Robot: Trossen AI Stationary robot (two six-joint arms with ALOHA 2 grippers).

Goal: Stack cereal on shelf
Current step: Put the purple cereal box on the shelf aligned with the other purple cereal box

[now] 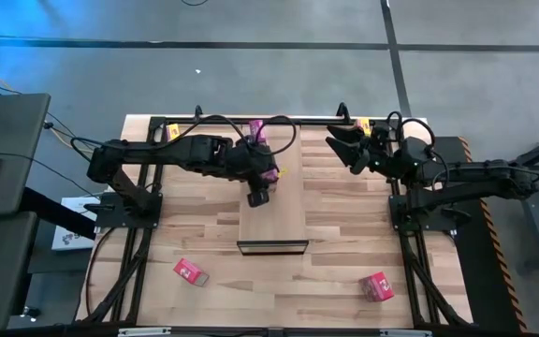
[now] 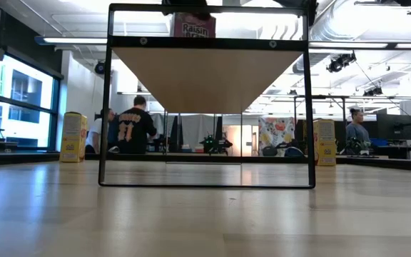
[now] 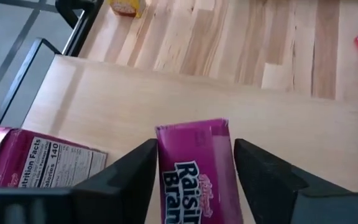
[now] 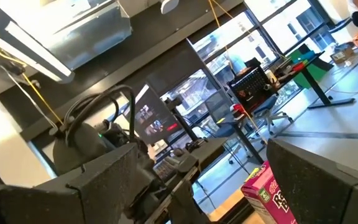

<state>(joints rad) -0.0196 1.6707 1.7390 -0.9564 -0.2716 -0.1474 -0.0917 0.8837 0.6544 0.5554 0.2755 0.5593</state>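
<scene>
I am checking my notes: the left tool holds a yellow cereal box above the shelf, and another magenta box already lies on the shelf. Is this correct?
Not quite: the box in the left tool is magenta, not yellow, as the left wrist view shows. The rest stands: it is above the shelf, where another magenta box already lies.

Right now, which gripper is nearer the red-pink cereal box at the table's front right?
Left, narrowly. The right gripper hangs open at the table's far edge, roughly in line with that red-pink box. The left gripper, over the shelf, holds a magenta box lower down.
</scene>
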